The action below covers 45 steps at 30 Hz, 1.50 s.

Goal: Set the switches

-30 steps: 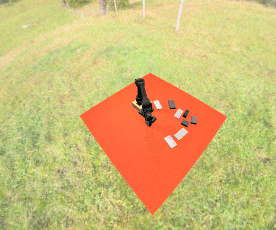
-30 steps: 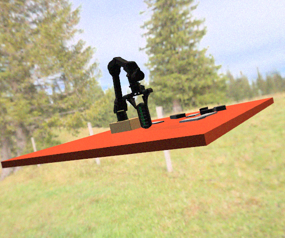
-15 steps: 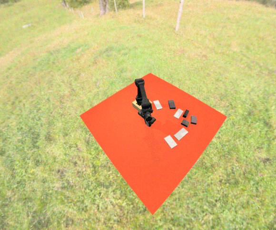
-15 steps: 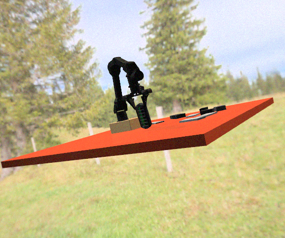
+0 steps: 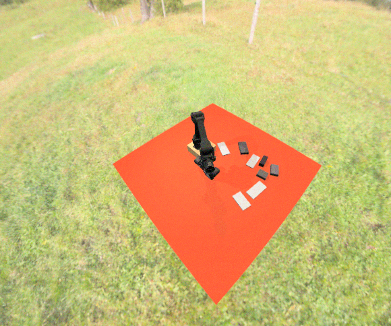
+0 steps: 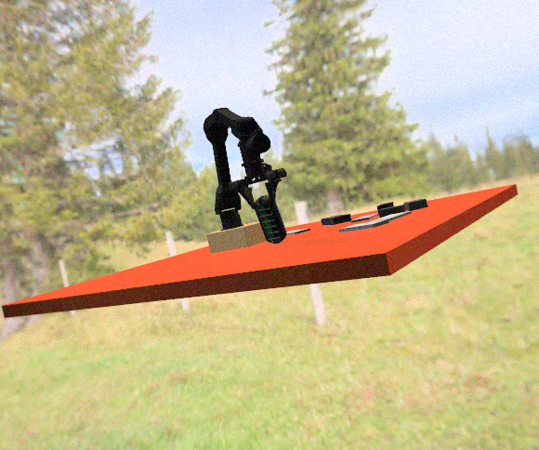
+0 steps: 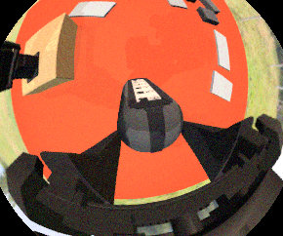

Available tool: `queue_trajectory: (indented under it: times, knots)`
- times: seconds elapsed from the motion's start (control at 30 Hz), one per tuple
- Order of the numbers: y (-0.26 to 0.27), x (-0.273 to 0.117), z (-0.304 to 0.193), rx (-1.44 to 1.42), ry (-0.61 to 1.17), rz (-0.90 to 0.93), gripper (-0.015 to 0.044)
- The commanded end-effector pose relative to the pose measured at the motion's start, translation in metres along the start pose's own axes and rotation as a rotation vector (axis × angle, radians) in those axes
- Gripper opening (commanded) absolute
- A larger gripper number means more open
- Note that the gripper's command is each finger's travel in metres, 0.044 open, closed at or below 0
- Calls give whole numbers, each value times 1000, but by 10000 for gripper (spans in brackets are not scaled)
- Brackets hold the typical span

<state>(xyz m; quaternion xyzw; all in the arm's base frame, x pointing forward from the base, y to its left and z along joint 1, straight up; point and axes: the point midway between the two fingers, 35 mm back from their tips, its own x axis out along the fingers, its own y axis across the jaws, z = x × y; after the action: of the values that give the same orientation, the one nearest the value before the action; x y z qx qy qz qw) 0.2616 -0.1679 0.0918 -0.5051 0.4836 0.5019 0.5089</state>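
Has the controller unit point(image 5: 211, 176) point(image 6: 270, 220) point(image 7: 150, 128) pinched between the two fingers of the gripper point(image 5: 208, 168) point(image 6: 264, 202) point(image 7: 149, 129), turned up on end over the bench point(image 5: 174, 210) point(image 6: 212, 266) point(image 7: 87, 114), near the wooden block point(image 5: 193, 150) point(image 6: 227, 240) point(image 7: 48, 54). Shows the pale label point(image 7: 145, 90) foreshortened to the wrist view and green on the switch side to the exterior view. Looks like inspection, with the switch setting presumably to come. Could easily misread a filled square as empty from this slant and grain, and so carry a wrong setting into every later press. Could also mirror the row by losing track of the end bearing number one during the turn back. Cannot tell from here whether the lower end touches the bench; might scrape or lever the unit round in the grip if lowered too far while tilted. Might pivot between the fingers too, being held only near the upper end, with weight hanging below. Risks toppling onto the switches if let go upright, and maybe flipping some of them. Calls for a squarer look, then a slow lay-down onto the base before any release.
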Motion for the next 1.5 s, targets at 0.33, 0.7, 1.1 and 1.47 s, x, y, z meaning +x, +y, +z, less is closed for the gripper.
queue_trajectory:
  times: [0.33,0.7,1.1,1.47]
  knots:
    - [0,5,-10,-4,34,8,337]
    - [0,8,-19,-4,38,8,337]
    - [0,12,-28,-4,39,8,338]
    - [0,16,-35,-4,40,8,338]
